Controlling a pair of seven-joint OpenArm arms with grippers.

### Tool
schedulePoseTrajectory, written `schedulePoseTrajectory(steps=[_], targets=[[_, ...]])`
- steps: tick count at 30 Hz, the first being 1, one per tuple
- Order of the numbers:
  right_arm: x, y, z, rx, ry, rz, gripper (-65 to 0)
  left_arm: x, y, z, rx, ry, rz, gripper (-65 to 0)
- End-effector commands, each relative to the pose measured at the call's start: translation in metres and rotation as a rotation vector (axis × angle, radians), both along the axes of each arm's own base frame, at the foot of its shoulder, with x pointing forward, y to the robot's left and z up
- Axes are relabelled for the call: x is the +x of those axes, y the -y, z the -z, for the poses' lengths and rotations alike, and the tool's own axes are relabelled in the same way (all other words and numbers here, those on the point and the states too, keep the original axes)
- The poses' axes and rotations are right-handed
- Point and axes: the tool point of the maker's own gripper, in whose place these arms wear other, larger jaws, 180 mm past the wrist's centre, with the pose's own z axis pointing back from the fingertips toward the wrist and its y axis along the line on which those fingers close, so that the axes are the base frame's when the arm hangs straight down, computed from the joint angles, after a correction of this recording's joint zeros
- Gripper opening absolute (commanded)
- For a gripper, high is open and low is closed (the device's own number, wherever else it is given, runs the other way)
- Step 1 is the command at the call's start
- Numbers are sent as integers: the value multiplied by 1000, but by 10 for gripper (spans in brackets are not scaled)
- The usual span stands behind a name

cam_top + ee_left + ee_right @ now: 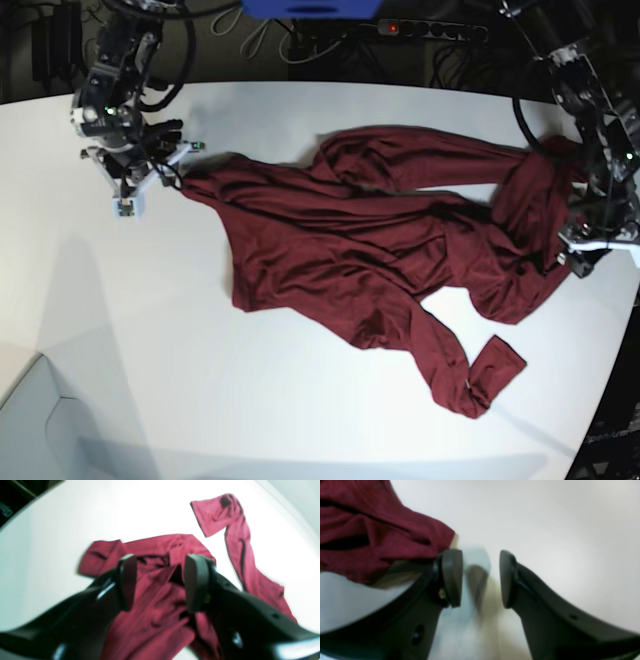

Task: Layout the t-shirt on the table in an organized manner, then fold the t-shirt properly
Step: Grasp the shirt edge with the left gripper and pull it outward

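Observation:
The dark maroon t-shirt (350,250) lies wrinkled and spread across the white table (300,420), one long sleeve ending near the front right (480,380). My right gripper (155,178) stands open at the shirt's left end. In the right wrist view its jaws (480,578) frame bare table (557,530), and the cloth's edge (370,530) lies just beside the left finger (451,577). My left gripper (598,245) is at the bunched right end. It is open (161,582) above the t-shirt (155,610), which shows between the fingers without being pinched.
A blue object (430,28) and dark background lie beyond the table's far edge. The table's curved edge (615,360) runs close to my left arm on the right side. A sleeve (225,517) stretches away from the left gripper over white table (62,517).

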Motion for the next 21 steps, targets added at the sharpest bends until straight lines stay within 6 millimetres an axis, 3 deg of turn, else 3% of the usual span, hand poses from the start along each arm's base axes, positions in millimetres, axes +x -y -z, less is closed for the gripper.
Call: schedulePoseTrajectory(steps=[1,5,13,21], targets=[[8,0,-9,-5,41,-16,-399,12,-7,-13,11,39,-10,-354],[8,0,-10,-6,44,-16,-399,34,-1,-1,-14,12,23,-354],[9,1,-10,-7,46,-17,-399,61,16,44,-112,-92,56,-354],[9,1,-10,-10,45,-17,-399,79,21,57,-181,-118,46,-354]])
